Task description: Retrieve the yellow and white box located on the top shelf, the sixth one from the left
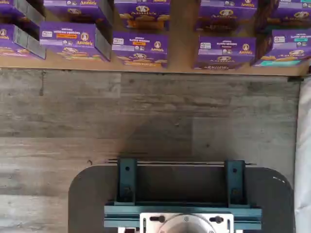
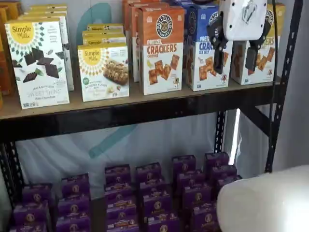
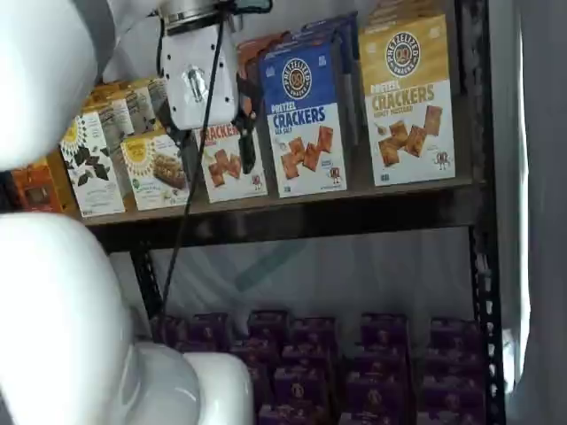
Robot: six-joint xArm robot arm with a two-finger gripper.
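Observation:
The yellow and white box (image 3: pixel 409 97) stands at the right end of the top shelf (image 3: pixel 292 208), next to a blue carton. In a shelf view it is partly hidden behind my gripper, with its lower part (image 2: pixel 264 60) showing. My gripper (image 2: pixel 236 55) hangs in front of the shelf with its white body up and its black fingers down. A plain gap shows between the fingers and nothing is in them, so it is open. In a shelf view the gripper (image 3: pixel 220 155) lines up in front of the orange carton. The wrist view shows neither the box nor the fingers.
An orange carton (image 2: pixel 161 48) and a blue carton (image 2: pixel 203 48) stand left of the target, with Simple Mills boxes (image 2: pixel 38 63) further left. Purple boxes (image 2: pixel 149 198) fill the lower level and show in the wrist view (image 1: pixel 141 48). A black frame post (image 2: pixel 285 72) stands right. White arm links (image 3: pixel 62 292) fill the foreground.

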